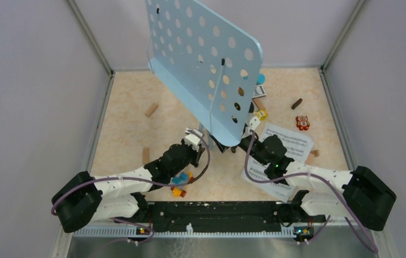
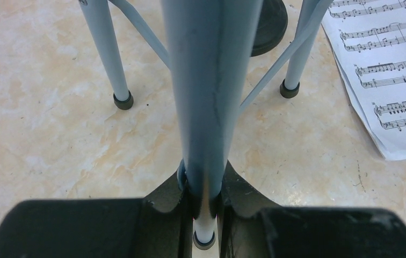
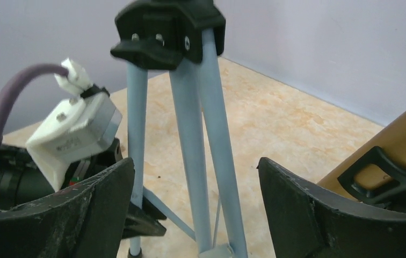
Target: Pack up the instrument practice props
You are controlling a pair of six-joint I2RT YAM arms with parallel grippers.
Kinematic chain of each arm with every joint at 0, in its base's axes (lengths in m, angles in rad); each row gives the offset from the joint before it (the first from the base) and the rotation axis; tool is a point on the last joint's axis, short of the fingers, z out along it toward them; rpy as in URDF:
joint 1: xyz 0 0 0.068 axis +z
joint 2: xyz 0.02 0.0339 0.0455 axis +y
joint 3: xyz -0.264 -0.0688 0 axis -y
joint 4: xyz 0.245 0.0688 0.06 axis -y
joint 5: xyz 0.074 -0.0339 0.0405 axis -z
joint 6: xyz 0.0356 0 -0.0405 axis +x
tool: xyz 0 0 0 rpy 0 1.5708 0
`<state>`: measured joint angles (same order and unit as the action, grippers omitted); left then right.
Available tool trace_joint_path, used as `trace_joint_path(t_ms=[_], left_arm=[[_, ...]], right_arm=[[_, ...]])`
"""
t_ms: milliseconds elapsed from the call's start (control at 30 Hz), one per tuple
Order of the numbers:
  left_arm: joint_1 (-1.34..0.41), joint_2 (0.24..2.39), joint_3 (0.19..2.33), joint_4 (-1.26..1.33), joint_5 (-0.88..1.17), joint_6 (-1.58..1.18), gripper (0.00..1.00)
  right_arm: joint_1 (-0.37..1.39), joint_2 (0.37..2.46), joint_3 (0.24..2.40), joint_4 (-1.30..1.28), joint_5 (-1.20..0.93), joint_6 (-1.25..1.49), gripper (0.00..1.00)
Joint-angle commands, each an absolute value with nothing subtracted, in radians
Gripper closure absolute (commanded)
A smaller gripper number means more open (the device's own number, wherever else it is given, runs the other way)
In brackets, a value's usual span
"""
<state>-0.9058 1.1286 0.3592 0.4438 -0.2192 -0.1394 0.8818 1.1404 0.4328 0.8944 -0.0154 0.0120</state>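
Observation:
The pale-blue perforated music rack [image 1: 203, 59] stands tilted on its tripod at the table's middle. My left gripper [image 1: 196, 141] reaches in from the left at the foot of the tripod. In the left wrist view this gripper [image 2: 205, 188] is shut on one pale-blue leg [image 2: 207, 97], whose rubber foot shows below the jaws. My right gripper [image 1: 245, 141] is open on the other side. In its wrist view the jaws [image 3: 195, 166] stand wide around two legs [image 3: 203, 150] below the black hub [image 3: 168, 29]. White sheet-music pages [image 1: 287, 141] lie under the right arm. A gold tube in a black clip [image 3: 399, 156] shows at the right.
A colourful toy-block car [image 1: 180, 183] lies under the left forearm. Wooden blocks [image 1: 151, 109] [image 1: 145, 155] [image 1: 296, 104] and a small owl figure [image 1: 302, 123] are scattered about. A black round base [image 2: 269, 24] sits behind the tripod. Walls enclose the table.

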Motion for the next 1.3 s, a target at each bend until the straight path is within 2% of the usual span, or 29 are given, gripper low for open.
trace_joint_path(t_ms=[0,133,433,567,633,800,933,1000,1033,1100,1133,1167,1233,1267], left_arm=[[-0.905,1.17,0.385,0.429,-0.151,-0.154,1.0],[-0.905,1.204,0.396,0.432,-0.147,-0.172,0.99],[-0.906,1.236,0.403,0.436,-0.134,-0.187,0.88],[-0.907,1.237,0.408,0.421,-0.133,-0.181,0.83],[-0.907,1.235,0.407,0.415,-0.135,-0.182,0.77],[-0.907,1.211,0.393,0.4,-0.134,-0.188,0.53],[-0.907,1.168,0.368,0.398,-0.136,-0.206,0.38],[-0.907,1.144,0.353,0.399,-0.144,-0.214,0.3],[-0.907,1.133,0.346,0.399,-0.149,-0.216,0.28],[-0.907,1.108,0.33,0.402,-0.162,-0.219,0.26],[-0.907,1.092,0.324,0.407,-0.169,-0.219,0.25],[-0.907,1.081,0.317,0.413,-0.175,-0.219,0.23],[-0.907,1.061,0.308,0.428,-0.192,-0.22,0.09],[-0.907,1.054,0.306,0.434,-0.194,-0.218,0.05]], right_arm=[[0.891,1.166,0.503,1.052,0.044,0.159,0.16],[0.896,1.212,0.534,1.118,0.088,0.236,0.15],[0.942,1.297,0.591,1.141,0.129,0.242,0.14],[0.957,1.344,0.622,1.097,0.223,0.214,0.14],[0.964,1.37,0.639,1.074,0.267,0.18,0.14],[0.977,1.44,0.66,1.03,0.311,0.123,0.14],[0.98,1.482,0.662,1.033,0.307,0.124,0.14],[0.982,1.496,0.667,1.027,0.303,0.124,0.21],[0.982,1.499,0.67,1.023,0.298,0.123,0.27],[0.982,1.497,0.672,1.023,0.279,0.116,0.48],[0.983,1.494,0.673,1.026,0.26,0.109,0.62],[0.982,1.49,0.677,1.028,0.237,0.1,0.73],[0.982,1.481,0.684,1.027,0.186,0.088,0.93],[0.983,1.477,0.69,1.024,0.165,0.08,0.99]])
